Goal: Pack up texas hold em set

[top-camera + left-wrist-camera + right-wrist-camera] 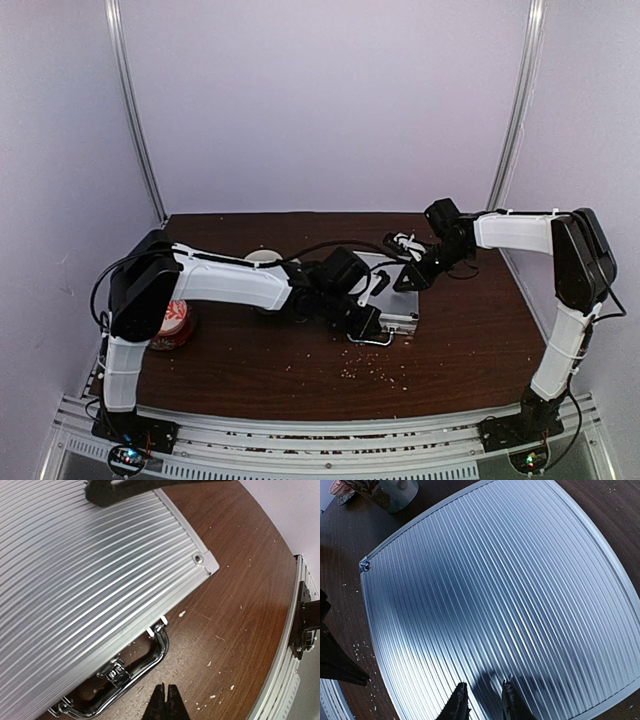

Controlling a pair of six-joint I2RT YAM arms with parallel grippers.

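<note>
Over the briefcase [495,580], right jaws slightly apart, empty; left jaws closed beside handle [161,649]

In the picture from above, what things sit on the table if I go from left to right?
Round red-and-white tin → white mug → closed silver ribbed aluminium briefcase.

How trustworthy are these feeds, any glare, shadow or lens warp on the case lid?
Right wrist view: the edges of the briefcase bow from lens warp, and a dark shadow crosses its ribs ahead of the right gripper. Left wrist view: the ribs gleam pale, the handle mirrors highlights, the table rim curves. Top view: soft, arms hiding most of the briefcase.
</note>
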